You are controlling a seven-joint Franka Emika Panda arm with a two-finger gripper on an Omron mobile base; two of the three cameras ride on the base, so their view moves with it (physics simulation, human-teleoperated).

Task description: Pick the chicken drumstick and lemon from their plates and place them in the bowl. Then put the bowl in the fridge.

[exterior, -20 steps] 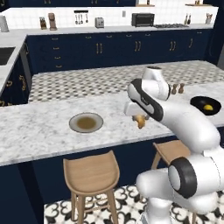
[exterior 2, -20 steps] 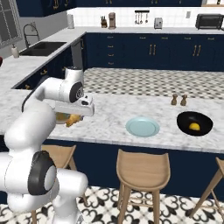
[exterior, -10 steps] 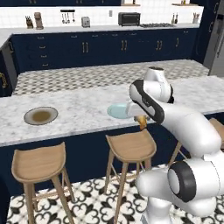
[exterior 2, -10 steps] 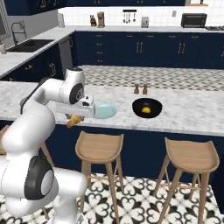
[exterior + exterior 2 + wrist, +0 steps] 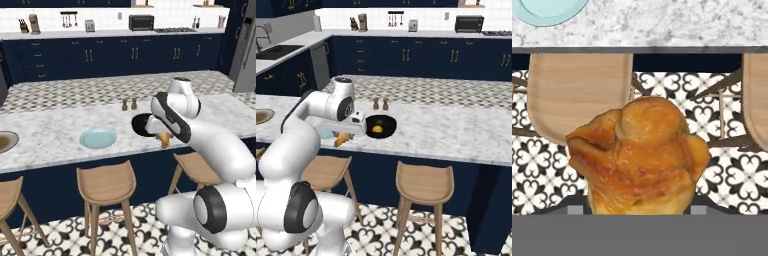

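My gripper (image 5: 164,136) is shut on the golden-brown chicken drumstick (image 5: 637,160), which hangs from it just off the island's front edge, over the stools. From the right, the drumstick (image 5: 343,138) sits left of and nearer than the black bowl (image 5: 380,126), where the yellow lemon (image 5: 377,129) lies. In the left base view my arm covers most of the bowl (image 5: 140,125). The light blue plate (image 5: 98,138) lies bare to the left, and the grey plate (image 5: 4,141) is at the far left edge. The fridge (image 5: 247,50) stands at the far right.
Two small shakers (image 5: 129,104) stand on the marble island counter (image 5: 50,130) behind the bowl. Wooden stools (image 5: 106,182) line the island's near side, and one stool seat (image 5: 579,90) lies below the hand. Navy cabinets (image 5: 421,55) run along the back wall.
The whole picture has shifted left as the base drove right along the island. The bowl now lies close to my gripper, which still holds the drumstick.
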